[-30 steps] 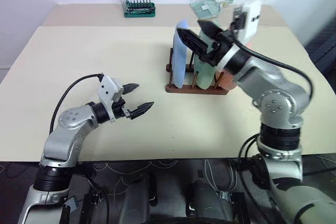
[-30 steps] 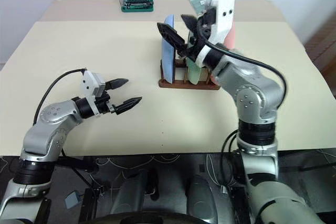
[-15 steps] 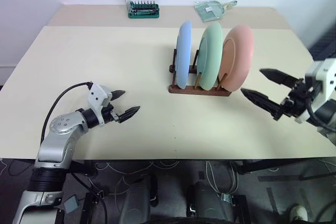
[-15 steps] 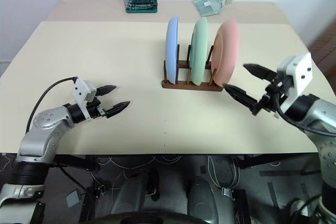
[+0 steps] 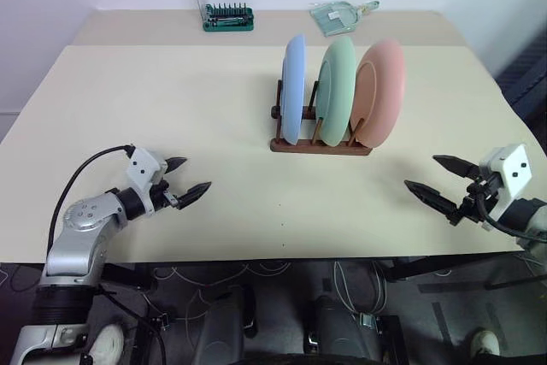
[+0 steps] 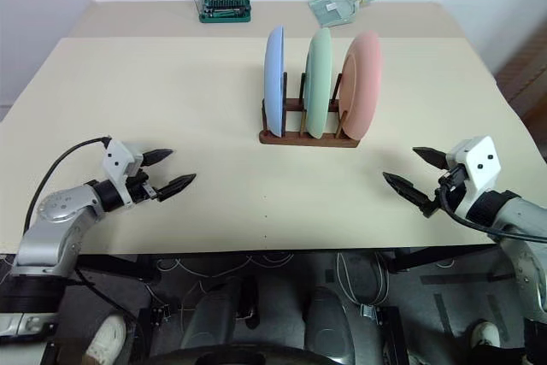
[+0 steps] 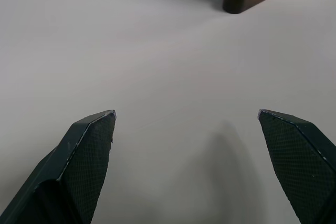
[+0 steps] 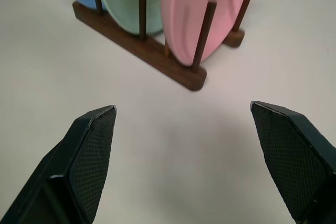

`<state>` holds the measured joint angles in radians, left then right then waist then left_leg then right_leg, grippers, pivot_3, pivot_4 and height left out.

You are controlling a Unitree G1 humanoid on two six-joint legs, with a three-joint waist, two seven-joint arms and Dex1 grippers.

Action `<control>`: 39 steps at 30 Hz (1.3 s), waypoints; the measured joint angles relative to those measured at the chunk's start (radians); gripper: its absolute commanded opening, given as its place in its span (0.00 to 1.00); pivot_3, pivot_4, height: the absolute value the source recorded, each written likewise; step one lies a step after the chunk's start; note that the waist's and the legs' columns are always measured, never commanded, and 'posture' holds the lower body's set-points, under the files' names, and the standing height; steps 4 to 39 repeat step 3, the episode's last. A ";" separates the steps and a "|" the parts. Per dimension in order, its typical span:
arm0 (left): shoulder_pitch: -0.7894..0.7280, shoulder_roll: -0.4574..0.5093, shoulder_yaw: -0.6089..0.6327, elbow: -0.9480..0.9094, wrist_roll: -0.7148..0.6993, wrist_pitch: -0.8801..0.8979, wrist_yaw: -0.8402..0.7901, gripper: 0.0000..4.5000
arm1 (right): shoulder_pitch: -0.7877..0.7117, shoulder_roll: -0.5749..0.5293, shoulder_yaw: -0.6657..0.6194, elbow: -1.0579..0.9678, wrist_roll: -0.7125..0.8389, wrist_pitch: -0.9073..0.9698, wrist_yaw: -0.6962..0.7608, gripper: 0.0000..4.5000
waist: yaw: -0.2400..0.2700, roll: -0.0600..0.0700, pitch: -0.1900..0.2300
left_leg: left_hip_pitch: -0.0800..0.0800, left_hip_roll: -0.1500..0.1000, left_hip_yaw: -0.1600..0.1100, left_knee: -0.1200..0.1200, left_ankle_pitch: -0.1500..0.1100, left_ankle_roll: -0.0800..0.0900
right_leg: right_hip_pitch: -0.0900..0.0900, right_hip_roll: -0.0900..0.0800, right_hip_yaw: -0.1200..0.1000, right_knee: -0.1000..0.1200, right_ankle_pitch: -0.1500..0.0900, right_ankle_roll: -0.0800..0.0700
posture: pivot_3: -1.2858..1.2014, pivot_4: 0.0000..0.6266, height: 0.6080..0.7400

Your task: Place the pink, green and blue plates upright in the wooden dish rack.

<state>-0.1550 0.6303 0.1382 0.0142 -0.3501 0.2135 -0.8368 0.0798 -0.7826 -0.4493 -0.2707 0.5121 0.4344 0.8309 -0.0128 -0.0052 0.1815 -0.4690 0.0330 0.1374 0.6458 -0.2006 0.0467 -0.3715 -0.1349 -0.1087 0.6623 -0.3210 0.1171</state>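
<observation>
Blue plate (image 5: 293, 89), green plate (image 5: 337, 90) and pink plate (image 5: 379, 91) stand in the wooden dish rack (image 5: 320, 144), seemingly seated; my right gripper (image 5: 438, 184), nearer, and left gripper (image 5: 185, 179) hang spread, empty.

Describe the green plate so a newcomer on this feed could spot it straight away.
On the beige table, right of centre, stands a small dark wooden dish rack holding three plates on edge. The green plate is the middle one, pale mint, with the blue plate on its left and the pink plate on its right.
</observation>
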 measured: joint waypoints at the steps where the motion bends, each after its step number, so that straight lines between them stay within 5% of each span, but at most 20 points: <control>1: 0.005 0.000 0.006 -0.009 -0.001 0.002 0.008 1.00 | -0.012 0.002 0.008 0.019 -0.005 -0.009 0.002 0.93 | 0.000 0.000 0.000 | 0.000 0.000 0.000 0.000 0.000 0.000 | 0.000 0.000 0.000 0.000 0.000 0.000 | 0.52 0.24 0.97; 39: 0.030 -0.001 0.016 -0.047 -0.007 0.009 0.024 1.00 | -0.041 0.003 0.026 0.072 -0.017 -0.032 0.011 0.93 | -0.001 0.000 0.000 | 0.000 0.000 0.000 0.000 0.000 0.000 | 0.001 0.000 0.000 0.000 0.000 0.000 | 0.52 0.24 0.97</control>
